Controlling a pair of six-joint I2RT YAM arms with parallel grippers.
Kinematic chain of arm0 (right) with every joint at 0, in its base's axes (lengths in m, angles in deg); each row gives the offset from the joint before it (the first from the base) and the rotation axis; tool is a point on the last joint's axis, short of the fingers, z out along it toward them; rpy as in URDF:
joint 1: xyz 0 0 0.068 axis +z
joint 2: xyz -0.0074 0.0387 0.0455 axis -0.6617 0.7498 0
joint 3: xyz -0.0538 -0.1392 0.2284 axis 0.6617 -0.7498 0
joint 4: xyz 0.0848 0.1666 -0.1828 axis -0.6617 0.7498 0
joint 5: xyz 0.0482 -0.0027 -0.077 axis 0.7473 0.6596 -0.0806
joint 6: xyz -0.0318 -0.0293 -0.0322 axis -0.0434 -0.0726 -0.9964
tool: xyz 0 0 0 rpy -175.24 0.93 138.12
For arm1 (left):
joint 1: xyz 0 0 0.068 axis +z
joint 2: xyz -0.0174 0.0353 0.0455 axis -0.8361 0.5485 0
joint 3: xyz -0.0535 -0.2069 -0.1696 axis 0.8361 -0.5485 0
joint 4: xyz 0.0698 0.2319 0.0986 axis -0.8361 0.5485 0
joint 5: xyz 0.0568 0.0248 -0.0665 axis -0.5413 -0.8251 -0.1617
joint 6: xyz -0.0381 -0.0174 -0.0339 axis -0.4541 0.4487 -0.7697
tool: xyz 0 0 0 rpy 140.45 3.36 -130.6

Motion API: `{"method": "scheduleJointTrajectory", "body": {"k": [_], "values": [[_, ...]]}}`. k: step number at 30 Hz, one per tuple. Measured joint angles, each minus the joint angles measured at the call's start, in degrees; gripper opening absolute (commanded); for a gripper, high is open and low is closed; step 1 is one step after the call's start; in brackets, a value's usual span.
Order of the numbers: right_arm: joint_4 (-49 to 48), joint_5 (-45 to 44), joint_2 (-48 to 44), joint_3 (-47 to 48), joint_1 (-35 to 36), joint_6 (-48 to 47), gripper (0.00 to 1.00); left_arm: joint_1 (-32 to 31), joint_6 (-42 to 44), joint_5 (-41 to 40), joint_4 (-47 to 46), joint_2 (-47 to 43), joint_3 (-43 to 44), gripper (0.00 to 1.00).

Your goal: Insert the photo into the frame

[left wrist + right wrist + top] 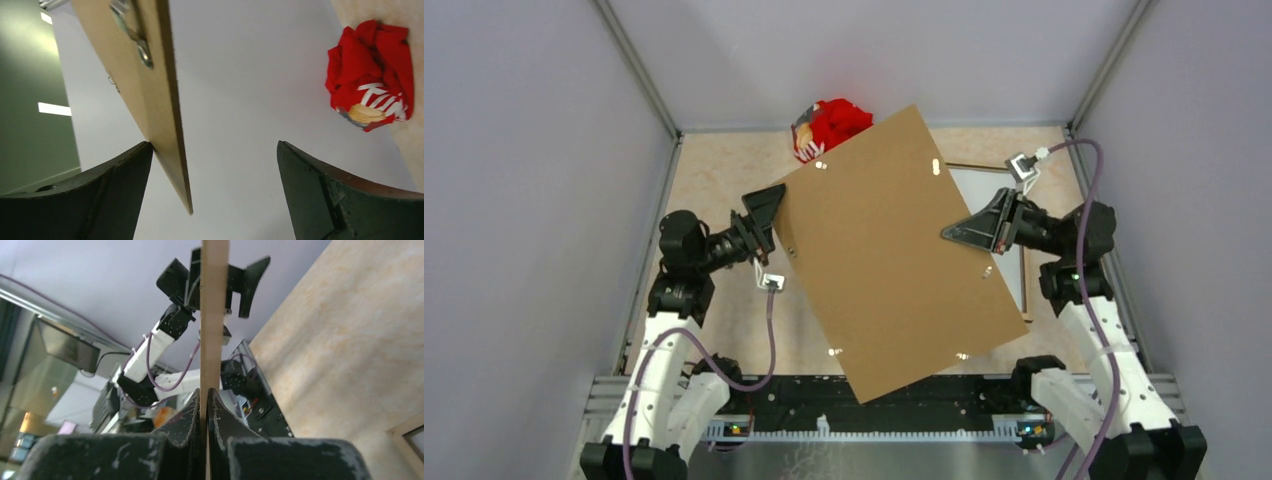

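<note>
The photo [894,250] hangs tilted in the air above the table, brown board back up, with small metal clips near its edges. My right gripper [959,235] is shut on its right edge; in the right wrist view the fingers [206,392] pinch the board's thin edge [214,315]. My left gripper [774,225] is open at the photo's left edge. In the left wrist view its jaws [214,145] stand wide apart, with the board's corner [150,75] between them, close to the left finger. The frame [1025,270] lies on the table at the right, mostly hidden under the photo; its wood-coloured corner also shows [407,432].
A red cloth bundle [834,125] lies at the back of the table near the rear wall, also seen from the left wrist [372,70]. Grey walls with metal posts close in the beige table on three sides. The arm bases stand at the near edge.
</note>
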Motion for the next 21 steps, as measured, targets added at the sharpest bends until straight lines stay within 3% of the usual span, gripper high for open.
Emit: {"method": "scheduleJointTrajectory", "body": {"k": [3,7,15,21], "values": [[13.53,-3.78,-1.75,6.19,0.13,-8.37,0.0,0.0,0.02,-1.36,-0.57,2.75,-1.33,0.99],[25.09,-10.71,0.04,11.96,-0.48,-12.68,0.0,0.0,-3.58,-3.89,-0.17,3.58,-1.29,0.99],[40.57,-26.08,7.74,24.09,-5.01,-19.74,0.0,-0.02,-23.98,-11.19,8.92,11.56,4.7,0.99],[47.08,-30.29,12.96,25.38,-8.92,-26.34,0.0,-0.02,-38.14,-13.75,16.26,18.93,8.02,0.99]]}}
